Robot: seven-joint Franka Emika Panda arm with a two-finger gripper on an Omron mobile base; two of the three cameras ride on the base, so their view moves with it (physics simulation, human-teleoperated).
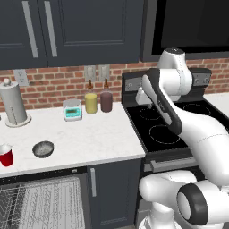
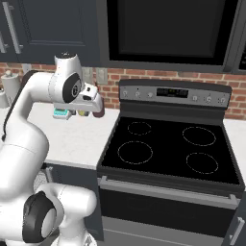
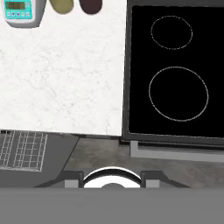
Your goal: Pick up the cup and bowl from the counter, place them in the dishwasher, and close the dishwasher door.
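Simulated kitchen, white marbled counter (image 1: pixel 89 129) beside black stovetop (image 1: pixel 165 129). Red cup (image 1: pixel 6 155) and grey bowl (image 1: pixel 43 149) near front edge, left, directly above open dishwasher (image 1: pixel 42 201) for short transfer. Gripper (image 1: pixel 142 96) raised over counter–stove seam, empty; finger spacing cannot be told.

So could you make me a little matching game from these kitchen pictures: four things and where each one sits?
Things:
1. cup
2. bowl
3. kitchen scale
4. paper towel roll

Places:
A. beside the yellow jar, by the brick wall
B. far left, standing tall at the back of the counter
C. counter's front left edge
D. just right of the cup

Pairs: 1-C, 2-D, 3-A, 4-B
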